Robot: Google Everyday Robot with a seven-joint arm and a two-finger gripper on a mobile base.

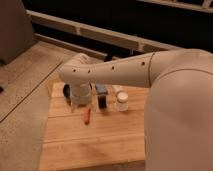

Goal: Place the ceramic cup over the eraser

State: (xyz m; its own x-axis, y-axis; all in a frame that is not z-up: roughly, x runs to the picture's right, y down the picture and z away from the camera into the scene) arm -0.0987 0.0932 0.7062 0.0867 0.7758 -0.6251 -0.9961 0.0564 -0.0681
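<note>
The ceramic cup (121, 102), small, white and cylindrical, stands upright on the wooden table (95, 142) right of centre. The eraser (103, 102), a small black block, sits just left of the cup with a small gap between them. My gripper (79, 101) hangs at the end of the white arm, well above the table at the left, left of the eraser and apart from the cup. Its wrist covers part of what lies behind it.
A black bowl (66, 92) shows partly behind the gripper at the left. A red chili (86, 115) lies in front of the gripper. A grey-blue flat piece (100, 90) and a white bottle-like object (117, 89) lie behind the eraser and the cup. My arm (175, 100) fills the right side.
</note>
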